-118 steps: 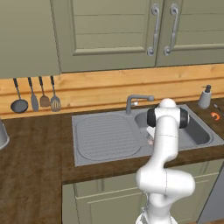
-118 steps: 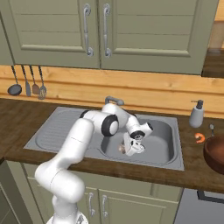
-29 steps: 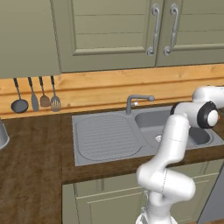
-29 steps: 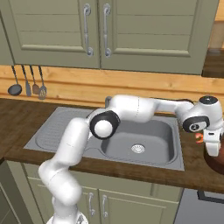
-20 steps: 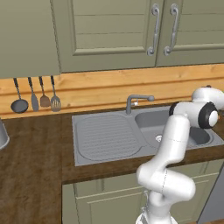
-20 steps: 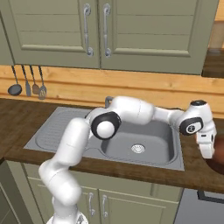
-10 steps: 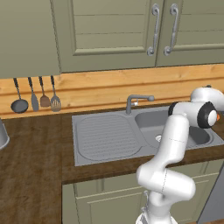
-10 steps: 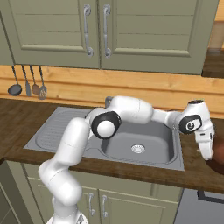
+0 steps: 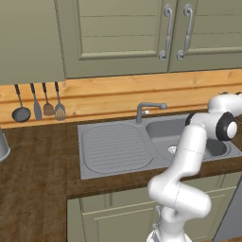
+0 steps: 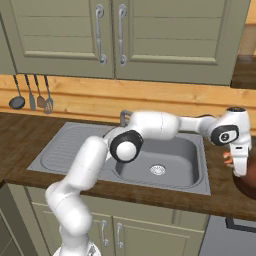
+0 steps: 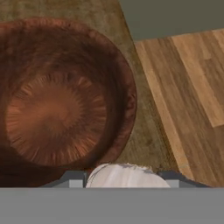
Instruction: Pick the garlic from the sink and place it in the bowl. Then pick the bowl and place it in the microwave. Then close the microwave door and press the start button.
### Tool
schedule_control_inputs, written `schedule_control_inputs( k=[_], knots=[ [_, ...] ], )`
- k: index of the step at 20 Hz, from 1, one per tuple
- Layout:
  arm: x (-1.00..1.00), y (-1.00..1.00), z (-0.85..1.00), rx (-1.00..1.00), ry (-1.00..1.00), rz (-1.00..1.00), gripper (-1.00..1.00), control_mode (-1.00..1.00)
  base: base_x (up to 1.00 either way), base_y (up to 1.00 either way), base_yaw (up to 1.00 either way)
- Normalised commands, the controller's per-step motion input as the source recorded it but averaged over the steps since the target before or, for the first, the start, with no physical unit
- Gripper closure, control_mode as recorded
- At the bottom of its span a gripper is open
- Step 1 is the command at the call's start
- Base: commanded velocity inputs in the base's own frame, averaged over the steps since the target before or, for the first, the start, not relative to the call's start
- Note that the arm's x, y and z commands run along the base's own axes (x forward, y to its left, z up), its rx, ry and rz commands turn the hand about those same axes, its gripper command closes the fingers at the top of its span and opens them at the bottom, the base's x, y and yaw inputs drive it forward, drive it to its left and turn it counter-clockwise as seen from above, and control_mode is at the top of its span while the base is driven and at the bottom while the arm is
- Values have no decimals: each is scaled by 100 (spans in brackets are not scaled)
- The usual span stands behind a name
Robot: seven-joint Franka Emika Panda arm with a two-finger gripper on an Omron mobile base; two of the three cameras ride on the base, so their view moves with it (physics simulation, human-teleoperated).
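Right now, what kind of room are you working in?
A simulated home kitchen: a metal sink with a faucet set in a wooden counter, cabinets above, and cooking utensils hanging on the wall.

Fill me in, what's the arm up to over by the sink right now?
The arm has reached across the sink to the counter on its right, and the gripper hangs just above the bowl. In the hand view the garlic sits between the fingers, close over the bowl's near rim, so it looks held and not yet dropped. The bowl is empty. The sink basin shows only its drain.
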Motion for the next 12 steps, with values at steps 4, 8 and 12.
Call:
schedule_control_inputs(
  k=[4, 8, 12],
  knots=[
    [11, -40, 0, 5, -30, 0, 100, -100, 0, 0, 0],
    [9, -24, 0, 0, -28, 0, 100, -100, 0, 0, 0],
    [23, -13, -33, 0, -2, 0, 100, -100, 0, 0, 0]
  ],
)
